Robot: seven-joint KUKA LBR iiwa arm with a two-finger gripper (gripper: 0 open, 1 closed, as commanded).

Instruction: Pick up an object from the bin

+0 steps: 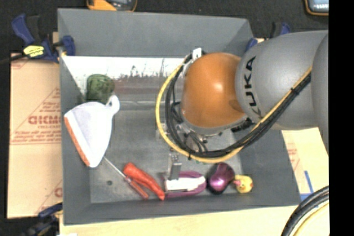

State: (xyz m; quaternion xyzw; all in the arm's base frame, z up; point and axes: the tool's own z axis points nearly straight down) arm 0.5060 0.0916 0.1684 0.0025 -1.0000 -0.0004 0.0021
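Because the arm's orange cover (213, 88) and its loops of cable sit right over the wrist, most of the gripper (175, 167) is hidden. A grey metal part pokes out below the cables, and whether the claw is open or closed cannot be told. That part hangs just above a white-and-purple object (185, 182) lying by the near wall of the bin (149, 30); it may be touching the object's white end, though this is hard to make out. Just left of the object lies a red-handled screwdriver (141, 178), its thin shaft pointing up and left. Just to the right sits a round dark-purple thing (220, 178), then a small yellow thing (243, 183) close beside it. The screwdriver's shaft reaches up to a white cloth with an orange edge (91, 130) by the left wall. A green lump (99, 87) sits in the far left corner. The arm covers the bin's right side.
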